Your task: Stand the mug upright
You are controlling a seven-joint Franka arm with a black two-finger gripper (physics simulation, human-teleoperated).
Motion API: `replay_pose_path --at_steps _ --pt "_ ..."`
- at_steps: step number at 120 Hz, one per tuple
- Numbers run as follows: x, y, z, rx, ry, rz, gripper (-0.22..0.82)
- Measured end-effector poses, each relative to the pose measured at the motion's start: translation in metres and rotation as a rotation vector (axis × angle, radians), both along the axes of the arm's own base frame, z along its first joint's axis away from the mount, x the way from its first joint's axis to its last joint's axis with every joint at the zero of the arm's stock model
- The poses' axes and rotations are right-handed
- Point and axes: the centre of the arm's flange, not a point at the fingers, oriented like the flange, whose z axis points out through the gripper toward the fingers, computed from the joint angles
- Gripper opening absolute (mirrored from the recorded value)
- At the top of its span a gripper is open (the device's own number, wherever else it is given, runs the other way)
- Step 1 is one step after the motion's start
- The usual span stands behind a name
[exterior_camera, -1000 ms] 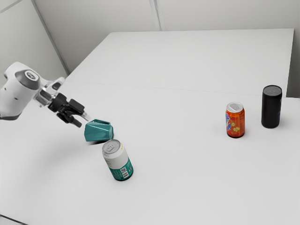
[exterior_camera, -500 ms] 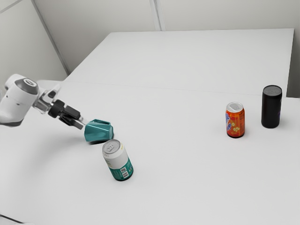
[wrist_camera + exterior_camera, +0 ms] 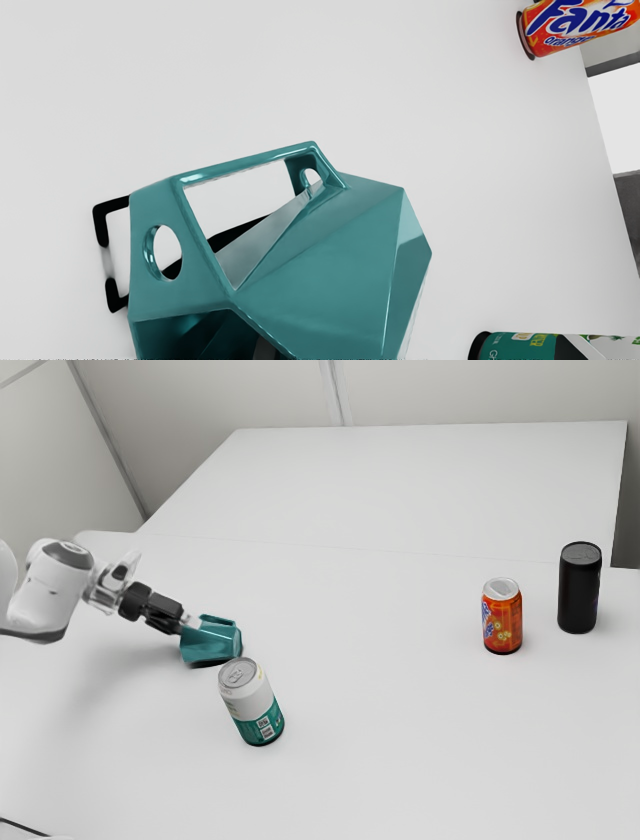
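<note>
The white table [image 3: 400,740] bears everything. Toward its edge at the exterior view's left, the black gripper [image 3: 191,624] is at the faceted teal mug [image 3: 213,645], which lies on its side, presumably to get a hold for righting it. I cannot tell how far its fingers are open or whether they hold anything. The white-and-green can [image 3: 252,702] just beside leaves little turning room; the black can [image 3: 579,588] and Fanta can [image 3: 502,616] stand clear, toward the opposite edge.

Lighting: bright, diffuse, even. Desk [image 3: 400,750]: pale, low contrast; soft grey shadow near the hand [image 3: 190,624]. Mug [image 3: 320,260], at the hand: glossy, thin white highlights along edges; darker shadow at its underside, exterior view.
</note>
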Motion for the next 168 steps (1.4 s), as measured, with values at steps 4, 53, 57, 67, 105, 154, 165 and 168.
replay_pose_path --at_steps 4,53,57,67,105,154,165,168 --pt "-0.002 -0.001 -0.002 -0.010 0.003 0.000 0.59" --pt "-0.005 -0.003 0.001 -0.040 -0.007 -0.013 0.07" --pt "-0.005 -0.004 0.001 -0.040 -0.008 -0.014 0.03" --pt "-0.004 -0.005 0.001 -0.042 -0.011 -0.019 -0.05" --pt "-0.003 -0.007 0.002 -0.044 -0.020 -0.027 -0.16" --pt "0.012 -0.039 0.052 0.056 -0.088 -0.103 -0.17" --pt "0.018 -0.055 0.068 0.133 -0.098 -0.148 -0.18" --pt "0.019 -0.059 0.071 0.156 -0.099 -0.161 -0.18"
